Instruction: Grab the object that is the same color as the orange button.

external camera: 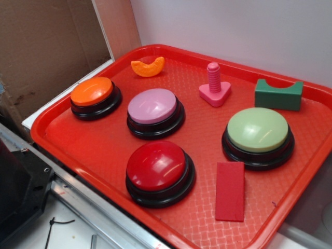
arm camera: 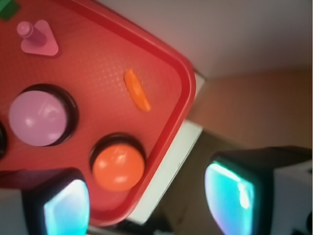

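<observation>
The small orange crescent object [external camera: 148,67] lies near the far left corner of the red tray [external camera: 93,150]; the wrist view shows this object [arm camera: 137,90] edge-on as a thin curved strip. Left of it sits the orange button [external camera: 92,92], also seen low in the wrist view [arm camera: 118,166]. My gripper [arm camera: 149,205] is open, its two teal-lit pads [arm camera: 66,208] far apart with nothing between them. It hangs high above the tray's corner edge, well apart from the object. The exterior view does not show the gripper.
On the tray stand a pink button [external camera: 153,107], a red button [external camera: 157,166] and a pale green button [external camera: 258,130]. A pink bolt-shaped piece [external camera: 214,86], a green notched block [external camera: 278,94] and a flat red rectangle [external camera: 230,191] lie there too. Cardboard [external camera: 46,52] rises at left.
</observation>
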### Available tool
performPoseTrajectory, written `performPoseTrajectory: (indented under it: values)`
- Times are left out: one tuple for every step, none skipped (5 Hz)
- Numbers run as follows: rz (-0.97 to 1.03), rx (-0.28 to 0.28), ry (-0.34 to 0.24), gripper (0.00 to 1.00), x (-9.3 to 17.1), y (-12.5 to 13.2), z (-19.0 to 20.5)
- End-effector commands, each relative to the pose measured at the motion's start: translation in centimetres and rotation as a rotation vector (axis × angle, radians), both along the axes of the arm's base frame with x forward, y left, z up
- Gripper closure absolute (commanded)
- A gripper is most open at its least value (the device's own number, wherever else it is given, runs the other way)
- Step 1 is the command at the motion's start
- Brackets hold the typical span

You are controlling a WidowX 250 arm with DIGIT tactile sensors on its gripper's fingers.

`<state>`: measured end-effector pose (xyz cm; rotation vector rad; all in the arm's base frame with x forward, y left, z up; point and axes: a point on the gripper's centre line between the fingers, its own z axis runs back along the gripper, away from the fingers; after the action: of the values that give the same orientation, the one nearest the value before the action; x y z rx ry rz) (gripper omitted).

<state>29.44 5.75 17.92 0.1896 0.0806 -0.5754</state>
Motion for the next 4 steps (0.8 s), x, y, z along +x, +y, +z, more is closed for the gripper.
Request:
performPoseTrajectory:
  values:
    - [-0.042, -0.138, -0.026, 0.00, 3.0, 1.2, -5.8]
    - [-0.031, -0.127, -0.012, 0.00, 3.9, -0.3, -9.4]
    - [-0.018, -0.116, 0.033, 0.00, 3.8, -0.5, -11.7]
    - [-0.025, -0.091, 0.047, 0.00, 3.6, -0.8, -12.7]
